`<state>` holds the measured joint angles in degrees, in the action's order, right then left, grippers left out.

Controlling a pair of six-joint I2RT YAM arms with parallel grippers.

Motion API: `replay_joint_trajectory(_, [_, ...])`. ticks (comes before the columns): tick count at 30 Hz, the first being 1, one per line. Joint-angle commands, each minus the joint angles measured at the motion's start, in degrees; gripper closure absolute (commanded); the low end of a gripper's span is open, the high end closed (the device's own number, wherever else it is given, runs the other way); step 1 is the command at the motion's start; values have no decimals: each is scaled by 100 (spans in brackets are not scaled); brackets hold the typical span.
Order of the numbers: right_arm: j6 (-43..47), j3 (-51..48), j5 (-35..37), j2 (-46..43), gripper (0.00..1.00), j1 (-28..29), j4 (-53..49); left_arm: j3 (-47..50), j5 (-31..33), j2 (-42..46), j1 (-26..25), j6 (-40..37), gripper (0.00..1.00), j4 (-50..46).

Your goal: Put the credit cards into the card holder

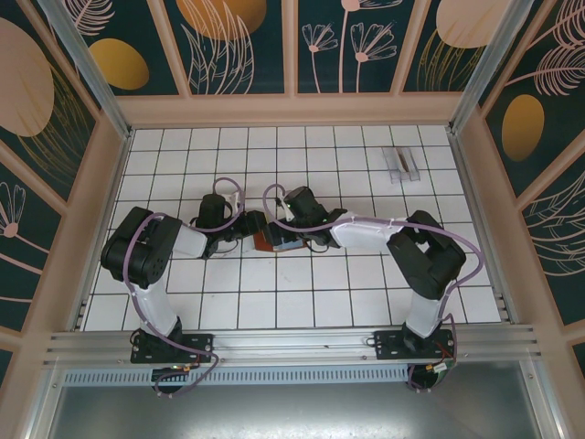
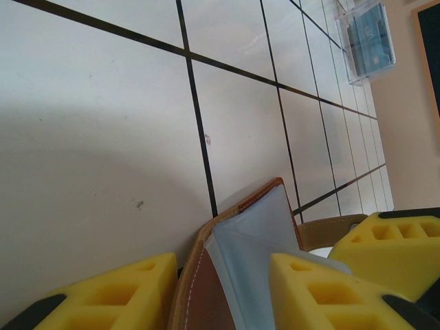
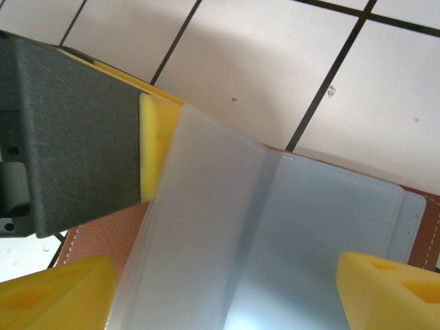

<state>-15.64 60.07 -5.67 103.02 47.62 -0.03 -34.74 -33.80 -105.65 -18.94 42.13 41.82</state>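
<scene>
Meanwhile the left gripper [image 2: 213, 295] pinches the card holder [image 2: 254, 227] by a flap, the right gripper [image 3: 223, 295] gapes above its lining, credit cards [image 1: 402, 165] well apart from it; a slipping pinch could let it fold shut

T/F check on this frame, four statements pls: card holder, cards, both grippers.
1. The card holder is open, with its blue-grey lining showing. True.
2. The right gripper holds a card. False: its jaws stand open and empty over the lining.
3. The credit cards sit in a clear stand at the far right of the table, apart from the card holder. True.
4. The left gripper hangs clear of the card holder. False: its jaws are closed on one flap of it.
</scene>
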Motion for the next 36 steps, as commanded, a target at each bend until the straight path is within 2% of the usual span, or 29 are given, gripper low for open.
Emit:
replay_joint_trajectory(1, [-106,117,221,57,17,33,-98,70,508,-380,-23,-188,59,-597])
replay_joint_trajectory(13, [-35,-63,421,-136,23,37,-23,152,525,-292,-27,-157,59,-561])
replay_joint_trajectory(28, [147,52,741,-231,24,37,-379,155,528,-267,-26,-126,59,-526])
replay_joint_trajectory(32, [97,57,675,-148,30,38,-299,185,525,-272,-25,-126,59,-513])
replay_joint_trajectory(36, [-6,75,246,-48,37,43,-140,214,529,-279,-30,-102,58,-465])
